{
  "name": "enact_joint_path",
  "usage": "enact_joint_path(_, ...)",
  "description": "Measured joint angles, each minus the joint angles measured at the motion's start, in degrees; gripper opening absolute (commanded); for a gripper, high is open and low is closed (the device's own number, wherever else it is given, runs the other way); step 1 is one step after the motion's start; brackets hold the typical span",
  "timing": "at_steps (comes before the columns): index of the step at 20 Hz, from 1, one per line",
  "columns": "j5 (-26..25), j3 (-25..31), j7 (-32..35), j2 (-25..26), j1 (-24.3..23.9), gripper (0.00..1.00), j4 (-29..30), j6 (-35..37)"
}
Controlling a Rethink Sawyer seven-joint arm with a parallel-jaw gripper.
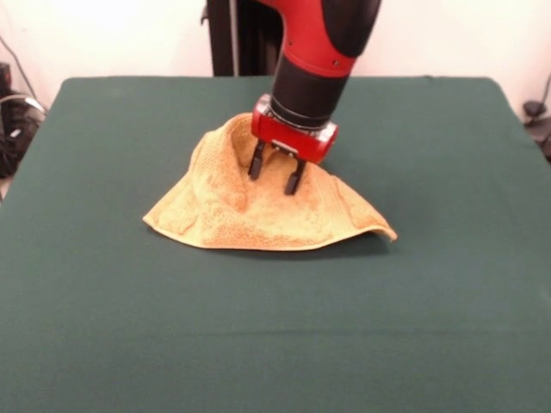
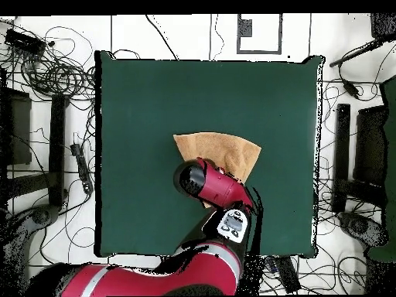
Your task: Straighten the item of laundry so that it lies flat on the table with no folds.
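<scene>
The orange-tan towel (image 1: 258, 215) lies near the middle of the green table (image 1: 448, 284), bunched into a rough fan with folds and a raised ridge. Its wide edge faces the front camera and its narrow end runs back under the arm. My gripper (image 1: 275, 172) points down over the towel's middle. Its two dark fingers (image 1: 256, 162) stand apart, tips at the cloth, with nothing clamped between them. In the overhead view the towel (image 2: 220, 151) shows as a fan shape on the table (image 2: 155, 93). There the red arm (image 2: 213, 186) covers its narrow end and hides the gripper.
The black pedestal (image 1: 232, 39) stands at the table's far edge. Cables (image 2: 46, 69) and dark equipment (image 2: 363, 155) lie on the floor round the table. Green cloth surrounds the towel on all sides.
</scene>
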Motion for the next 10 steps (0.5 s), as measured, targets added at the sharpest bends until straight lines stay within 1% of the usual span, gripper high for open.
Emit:
enact_joint_path(4, 0.0, 0.1, 0.0, -0.6, 0.0, 1.0, -0.1, 2.2)
enact_joint_path(10, 0.1, 1.6, 0.0, -4.6, 0.0, 1.0, 1.0, 3.1)
